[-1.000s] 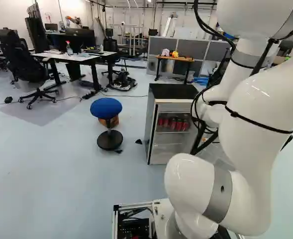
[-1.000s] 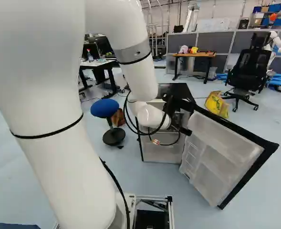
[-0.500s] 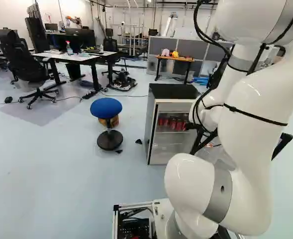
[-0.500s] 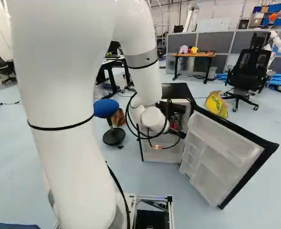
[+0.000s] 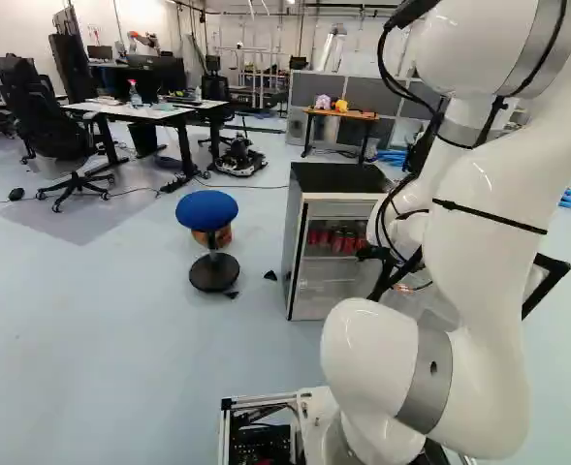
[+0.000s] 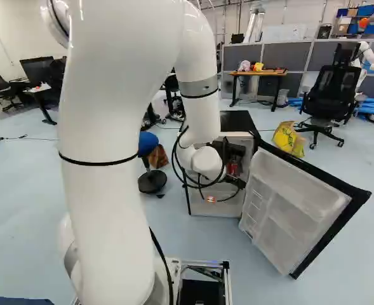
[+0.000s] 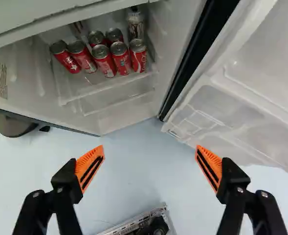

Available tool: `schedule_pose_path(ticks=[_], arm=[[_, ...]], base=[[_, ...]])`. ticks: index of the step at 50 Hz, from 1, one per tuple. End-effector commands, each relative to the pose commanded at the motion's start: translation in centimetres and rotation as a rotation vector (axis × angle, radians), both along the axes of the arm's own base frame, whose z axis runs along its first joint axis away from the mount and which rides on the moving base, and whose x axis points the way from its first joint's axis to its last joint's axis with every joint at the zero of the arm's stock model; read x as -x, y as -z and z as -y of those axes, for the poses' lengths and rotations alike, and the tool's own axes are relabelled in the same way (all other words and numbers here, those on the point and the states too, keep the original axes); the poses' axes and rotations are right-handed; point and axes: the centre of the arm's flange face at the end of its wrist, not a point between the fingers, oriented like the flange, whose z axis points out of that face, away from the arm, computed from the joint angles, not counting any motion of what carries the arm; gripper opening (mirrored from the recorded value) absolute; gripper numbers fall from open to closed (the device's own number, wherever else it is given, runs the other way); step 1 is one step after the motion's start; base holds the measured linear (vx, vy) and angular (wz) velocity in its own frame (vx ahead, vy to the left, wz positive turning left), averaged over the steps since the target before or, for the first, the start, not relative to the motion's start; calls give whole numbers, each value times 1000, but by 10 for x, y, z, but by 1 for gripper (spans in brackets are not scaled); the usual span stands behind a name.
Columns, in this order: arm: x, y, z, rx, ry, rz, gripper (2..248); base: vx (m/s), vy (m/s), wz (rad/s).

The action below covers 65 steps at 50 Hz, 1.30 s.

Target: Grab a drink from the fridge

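Red drink cans [image 7: 103,59] upright on fridge shelf [image 7: 104,87], ahead and to the left of jaws [image 7: 150,148] in wrist view; long axes approx. vertical. Jaws spread wide, nothing btwn. Fridge door [image 6: 294,203] open. Arm [image 6: 107,190] arches up, then down, w/ wrist near fridge [image 6: 206,206] opening. Next prob. reach fwd, clear of door.
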Motion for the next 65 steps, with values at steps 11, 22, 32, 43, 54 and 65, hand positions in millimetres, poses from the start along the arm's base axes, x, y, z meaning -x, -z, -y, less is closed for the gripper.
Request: schedule_pose_path(ticks=[11, 22, 32, 43, 54, 65], arm=[[-5, 13, 3, -6, -1, 0, 247], [-12, 24, 6, -1, -5, 24, 247], [-18, 34, 7, 5, -9, 50, 247], [-25, 44, 8, 12, -15, 80, 247], [-31, 55, 9, 19, -20, 110, 247], [-37, 65, 9, 26, -26, 141, 247]], base=[[0, 0, 0], [0, 0, 0], [0, 0, 0], [0, 0, 0], [0, 0, 0], [0, 0, 0]])
